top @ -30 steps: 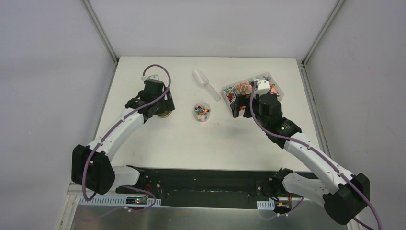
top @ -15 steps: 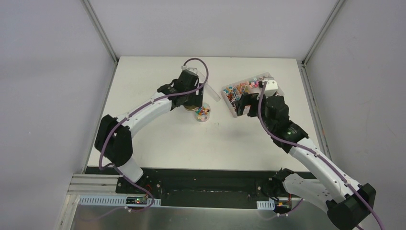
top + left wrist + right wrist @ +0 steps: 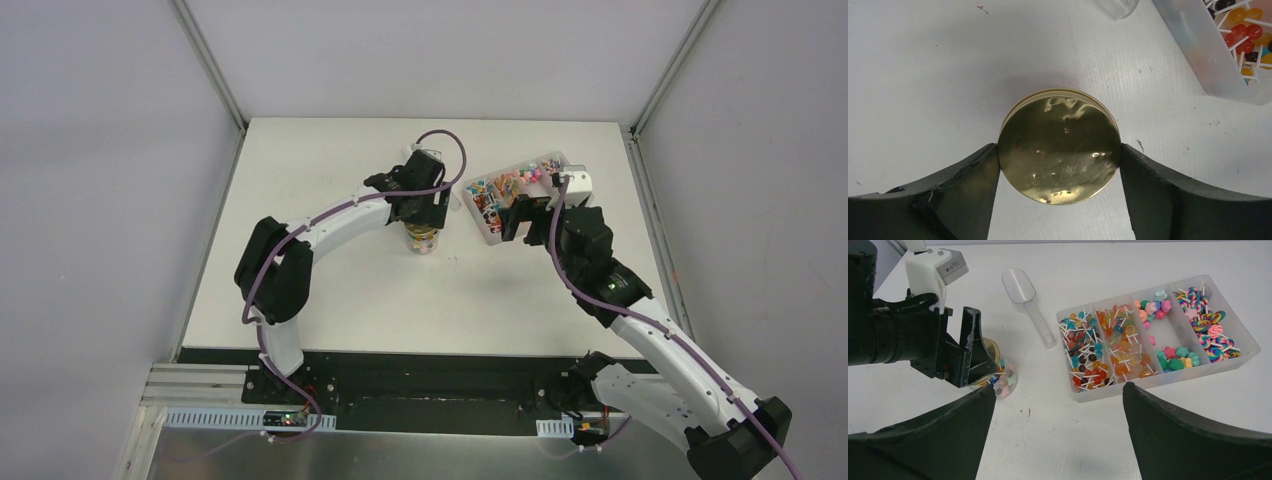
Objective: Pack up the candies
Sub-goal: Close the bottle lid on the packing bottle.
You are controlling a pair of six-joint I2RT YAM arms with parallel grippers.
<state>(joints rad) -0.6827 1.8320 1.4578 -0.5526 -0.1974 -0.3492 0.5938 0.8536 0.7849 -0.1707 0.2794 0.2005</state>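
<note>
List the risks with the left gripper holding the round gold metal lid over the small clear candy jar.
The left gripper pinches the round gold metal lid only by its thin rim, so it could slip or seat crooked. The small clear jar stands unheld, with the open right gripper off by the divided clear tray; a sideways push might tip it and spill the candies.

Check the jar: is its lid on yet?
Cannot tell if seated. The left gripper holds the gold lid at the mouth of the jar holding candies; both wrist views hide the contact.
</note>
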